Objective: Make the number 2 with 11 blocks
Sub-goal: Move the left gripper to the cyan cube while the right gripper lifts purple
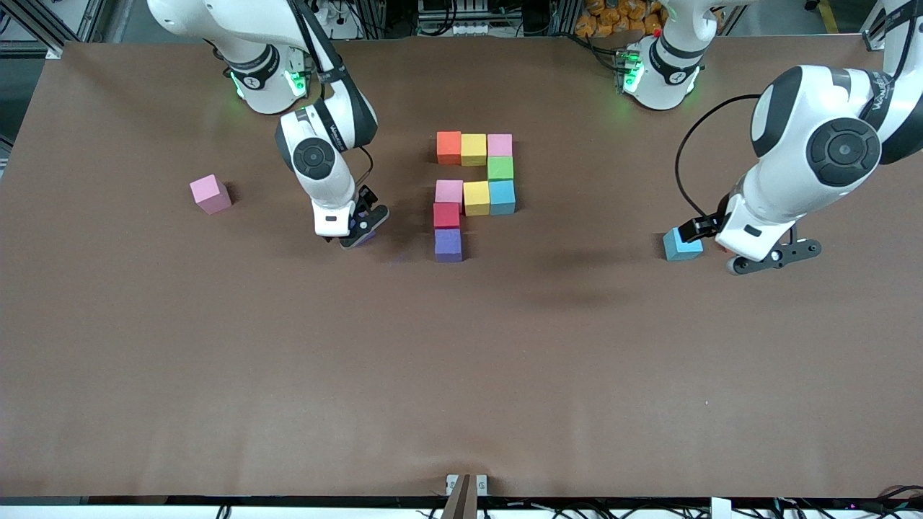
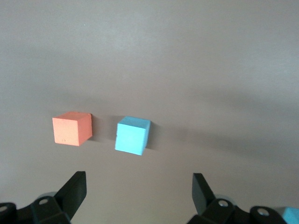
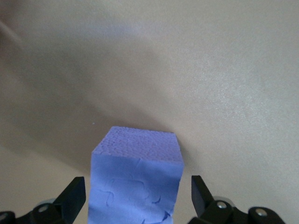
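The number 2 (image 1: 472, 193) lies mid-table with nine blocks placed, its purple corner block (image 1: 448, 244) nearest the front camera and the bottom row lacking two cubes toward the left arm's end. A loose purple block (image 3: 135, 179) sits between the spread jaws of the right gripper (image 1: 360, 231), not yet pinched, just beside that corner on the right arm's side, so it looks the nearer supply. The left gripper (image 1: 775, 258) hangs open over the light blue block (image 1: 681, 245) and an orange block (image 2: 71, 129).
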Controlling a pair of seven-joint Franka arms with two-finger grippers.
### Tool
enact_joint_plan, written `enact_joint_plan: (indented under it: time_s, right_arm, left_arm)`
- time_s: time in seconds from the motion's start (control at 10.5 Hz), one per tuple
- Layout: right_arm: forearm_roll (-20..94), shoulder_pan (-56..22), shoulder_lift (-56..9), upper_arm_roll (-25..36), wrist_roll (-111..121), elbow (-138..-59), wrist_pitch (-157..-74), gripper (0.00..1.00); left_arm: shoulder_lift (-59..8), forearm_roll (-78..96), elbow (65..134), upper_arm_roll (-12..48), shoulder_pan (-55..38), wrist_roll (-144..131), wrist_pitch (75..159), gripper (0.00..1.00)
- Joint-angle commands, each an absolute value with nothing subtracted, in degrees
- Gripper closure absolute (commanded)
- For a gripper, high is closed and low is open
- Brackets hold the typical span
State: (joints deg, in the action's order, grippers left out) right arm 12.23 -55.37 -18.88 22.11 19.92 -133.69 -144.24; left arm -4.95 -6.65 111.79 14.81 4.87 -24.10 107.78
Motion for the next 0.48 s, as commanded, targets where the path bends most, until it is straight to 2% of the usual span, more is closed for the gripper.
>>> enact_joint_plan:
  time_s: [0.0, 0.19, 0.38]
  right_arm:
    - [12.39, -55.37, -18.37, 22.15, 18.90, -134.91, -145.63, 0.99]
    - [12.57, -55.11, -17.32, 22.41, 18.63, -133.95, -144.58, 1.00]
    - [12.57, -55.11, -16.88, 22.50, 18.55, -130.19, -140.74, 1.00]
  left_arm:
    - [-2.02, -5.63, 118.99, 15.21, 9.56, -16.30, 112.23, 0.00]
    - [-2.46, -5.63, 121.28, 15.20, 10.72, -14.59, 113.02, 0.00]
    - [-3.51, -5.71, 124.88, 15.12, 10.55, -14.50, 118.45, 0.00]
